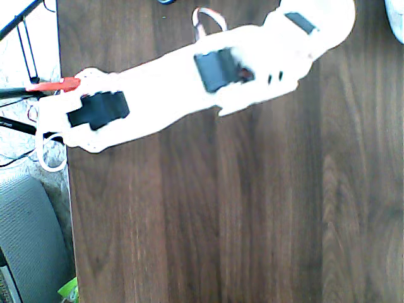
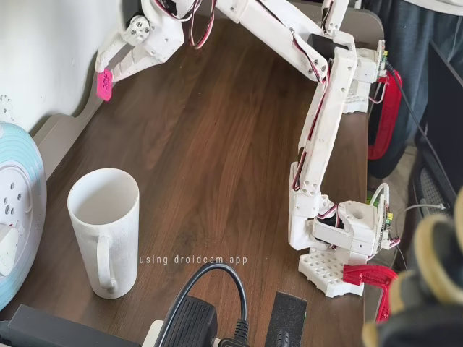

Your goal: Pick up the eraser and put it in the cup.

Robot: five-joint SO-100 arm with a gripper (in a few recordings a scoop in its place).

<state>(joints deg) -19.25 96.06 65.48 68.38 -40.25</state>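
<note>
In the fixed view the white arm's jaws (image 2: 107,76) at far left seemingly clench the small pink-red eraser (image 2: 105,84), with the tall white mug-shaped cup (image 2: 103,230) nearer, almost straight below.

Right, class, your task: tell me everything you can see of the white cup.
The cup is a tall plain white mug, glossy like ceramic, with a loop handle on the side facing the camera. It stands upright on the dark wooden table, lower left in the fixed view, and what shows of its inside looks empty. Only the table touches it. A round pale-blue object lies just left of it; the gripper, holding the eraser, is far off at the upper left.
</note>
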